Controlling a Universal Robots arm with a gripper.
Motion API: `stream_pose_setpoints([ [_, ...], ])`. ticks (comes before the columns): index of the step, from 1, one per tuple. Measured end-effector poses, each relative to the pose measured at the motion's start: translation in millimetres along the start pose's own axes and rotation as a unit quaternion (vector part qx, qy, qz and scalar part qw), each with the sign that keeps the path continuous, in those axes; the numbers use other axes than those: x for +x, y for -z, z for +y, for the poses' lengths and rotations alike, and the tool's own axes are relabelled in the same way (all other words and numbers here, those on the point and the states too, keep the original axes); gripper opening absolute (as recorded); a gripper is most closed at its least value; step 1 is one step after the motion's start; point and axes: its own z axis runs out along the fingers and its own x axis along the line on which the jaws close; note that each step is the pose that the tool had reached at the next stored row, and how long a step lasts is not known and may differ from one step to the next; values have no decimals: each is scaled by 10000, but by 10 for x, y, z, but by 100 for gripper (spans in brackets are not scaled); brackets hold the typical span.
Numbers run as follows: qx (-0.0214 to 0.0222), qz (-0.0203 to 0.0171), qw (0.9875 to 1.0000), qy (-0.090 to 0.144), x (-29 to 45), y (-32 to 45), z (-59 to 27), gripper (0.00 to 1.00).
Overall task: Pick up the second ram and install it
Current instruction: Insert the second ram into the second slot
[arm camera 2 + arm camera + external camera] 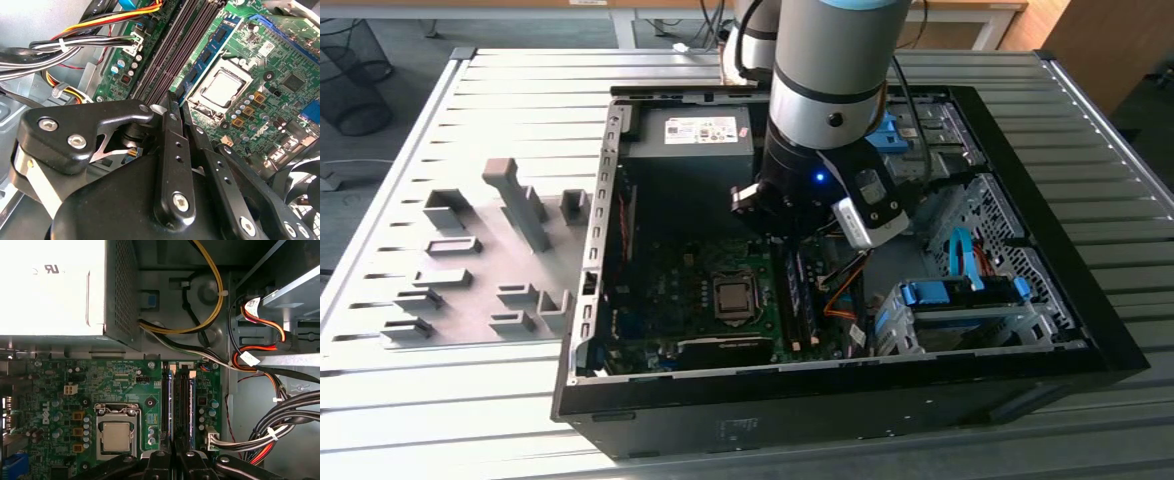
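I count two blue-green sticks standing upright in the black memory slots (182, 400) of the motherboard (125, 380). The second ram (171, 400) is the one nearer the single processor socket (116, 436); its row of black chips shows in the second wrist view (207, 52). The other stick (192, 400) stands just beside it, on the far side from the socket.

My end effector (175, 462) hangs right over the middle of the second ram (176, 100). It is pinching the stick.

In the exterior view, one open computer case (854, 390) lies on the bench (494, 100), with grey holder blocks (520, 205) at the exterior view's left. One white label sits on the power supply (700, 130); I leave its print unread.
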Motion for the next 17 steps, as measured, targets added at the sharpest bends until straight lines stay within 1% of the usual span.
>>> stream_pose_setpoints([
  [8,-3,-1,10000,0,-5,-12,0,14],
  [13,-21,0,10000,-1,-18,-94,-3,14],
  [17,-28,0,10000,-11,-26,-134,-46,14],
])
